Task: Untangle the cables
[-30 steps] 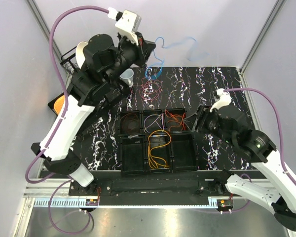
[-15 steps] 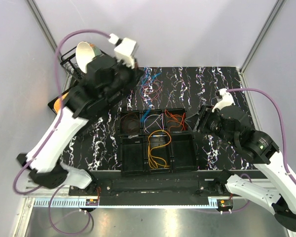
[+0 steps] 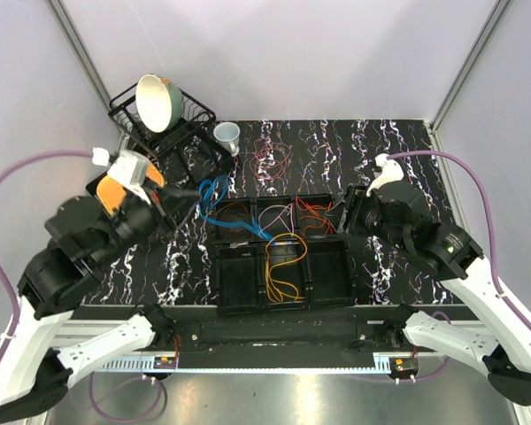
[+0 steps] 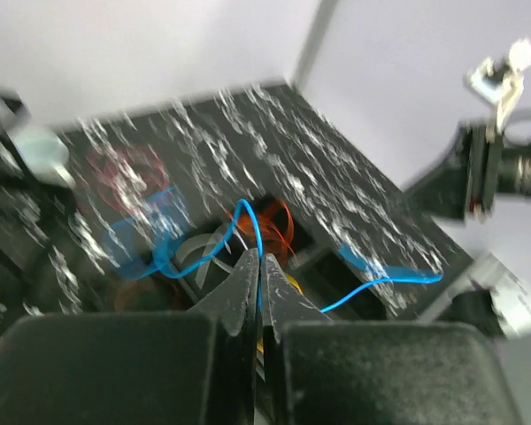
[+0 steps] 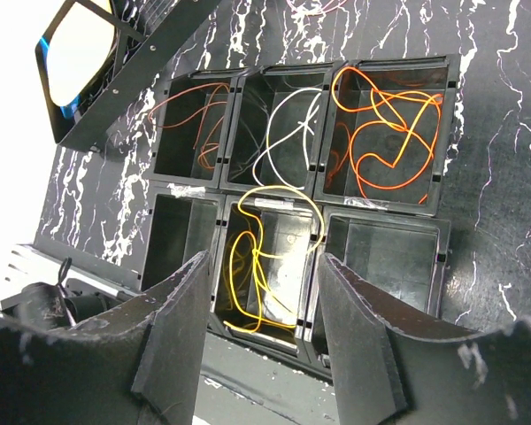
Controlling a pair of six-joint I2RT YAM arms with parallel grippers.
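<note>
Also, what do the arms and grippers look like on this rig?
Both the left arm and right arm: white link shells, black joint housings. A purple cable loops to a white wrist camera on each. The left gripper and right gripper: black, two flat matte fingers.

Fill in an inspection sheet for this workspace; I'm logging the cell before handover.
Surface: black marbled mat.
Job's things: blue cable held, trailing over tray; red tangle on mat; brown cable, white cable, orange cable, yellow cable each in own tray compartment.
Clutter: dish rack, bowl, cup, far left.
Grippers: left gripper shut on blue cable; right gripper open above tray.
Cables: purple arm leads loop free.
Surroundings: pale walls, metal frame rails, shiny floor.
</note>
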